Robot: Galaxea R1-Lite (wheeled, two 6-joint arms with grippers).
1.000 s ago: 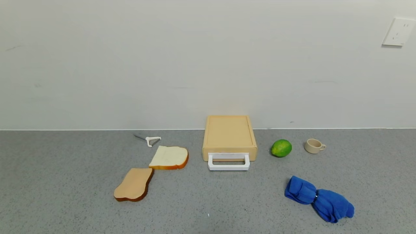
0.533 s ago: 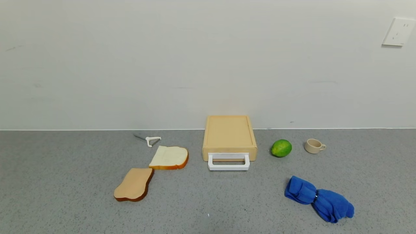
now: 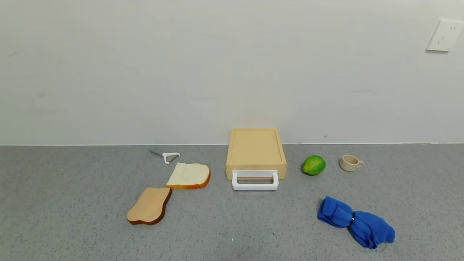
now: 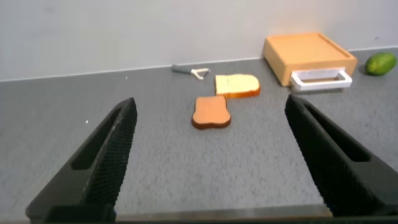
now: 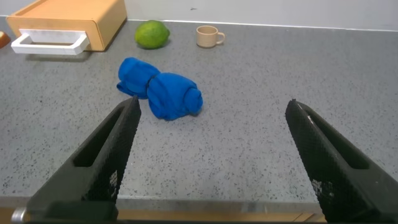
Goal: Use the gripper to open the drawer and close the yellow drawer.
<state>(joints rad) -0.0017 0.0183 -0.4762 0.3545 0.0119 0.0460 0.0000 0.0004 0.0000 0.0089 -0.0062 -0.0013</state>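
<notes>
The pale yellow drawer (image 3: pixel 256 152) sits pushed into its low box casing against the wall, its white loop handle (image 3: pixel 255 180) facing me. It also shows in the left wrist view (image 4: pixel 309 57) and in the right wrist view (image 5: pixel 65 23). Neither arm shows in the head view. My left gripper (image 4: pixel 211 109) is open and empty, back by the counter's front edge. My right gripper (image 5: pixel 211 111) is open and empty, also by the front edge, short of the blue cloth.
Two bread slices (image 3: pixel 189 175) (image 3: pixel 149 205) and a white peeler (image 3: pixel 168 156) lie left of the drawer. A green lime (image 3: pixel 314 165) and a small beige cup (image 3: pixel 350 162) stand to its right. A rolled blue cloth (image 3: pixel 355 221) lies at the front right.
</notes>
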